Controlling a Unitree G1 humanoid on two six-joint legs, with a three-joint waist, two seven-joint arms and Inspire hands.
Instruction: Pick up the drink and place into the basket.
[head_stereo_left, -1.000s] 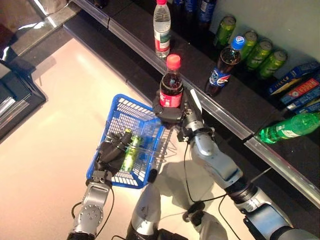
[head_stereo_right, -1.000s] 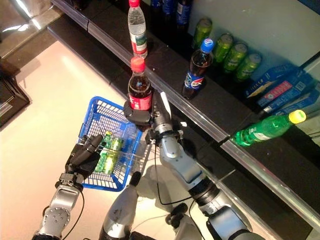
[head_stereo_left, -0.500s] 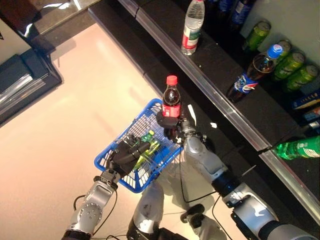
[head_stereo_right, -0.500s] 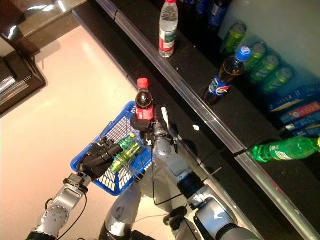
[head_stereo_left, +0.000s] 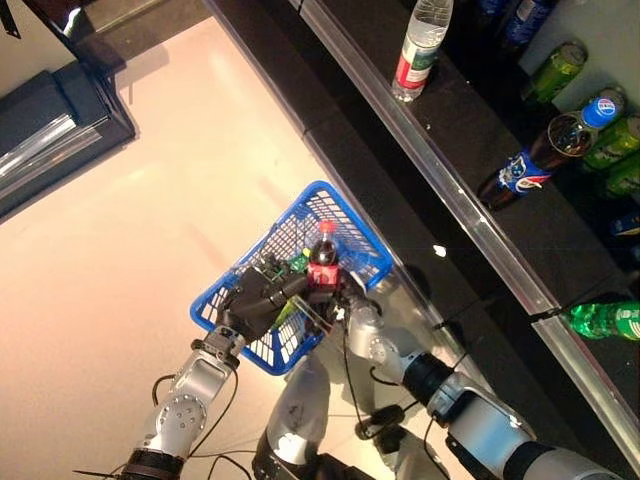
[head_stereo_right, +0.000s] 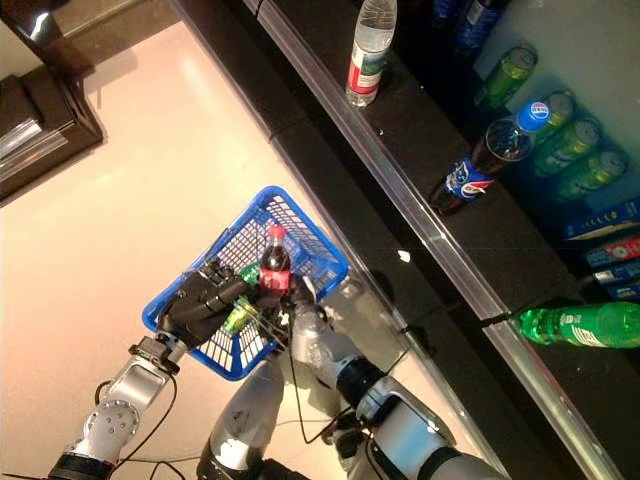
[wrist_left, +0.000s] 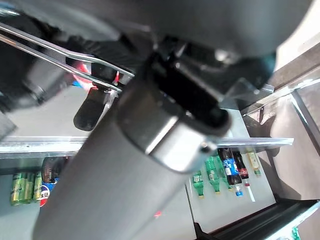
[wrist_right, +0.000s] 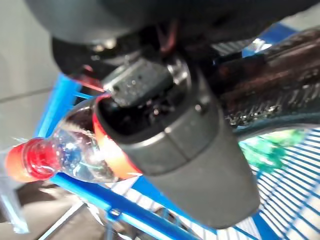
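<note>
Glossy pale floor (head_stereo_left: 150, 190); dark shelf (head_stereo_left: 470, 130), metal-edged, diagonal.

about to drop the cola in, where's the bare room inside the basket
The far half of the blue basket, toward the shelf, shows bare mesh. The near half is crowded: green bottles lie there under the left hand gripping the handle, and the right hand holds the cola bottle beside them.

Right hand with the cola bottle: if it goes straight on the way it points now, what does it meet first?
Probably the left hand, which grips the basket handle just ahead. The right hand holds the cola bottle over the basket, pointing toward it. Depth is unclear; it might pass above and meet the green bottles instead.
</note>
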